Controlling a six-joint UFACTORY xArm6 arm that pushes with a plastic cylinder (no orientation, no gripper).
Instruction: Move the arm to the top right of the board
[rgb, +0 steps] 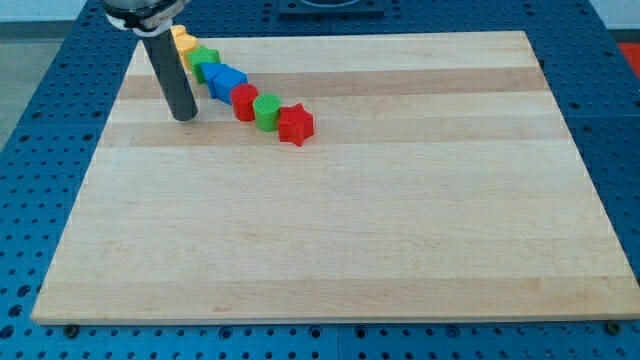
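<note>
My tip (185, 116) rests on the wooden board (400, 220) near the view's upper left. A diagonal row of blocks runs just to its right: a yellow block (183, 43), a green block (205, 58), a blue block (225, 80), a red block (244, 101), a green cylinder (267, 110) and a red star (295, 124). The tip is left of the blue and red blocks, apart from them. The rod hides part of the yellow end of the row. The board's top right corner (520, 40) is far to the right.
The board lies on a blue perforated table (40, 130). The arm's grey body (140, 10) shows at the view's top left.
</note>
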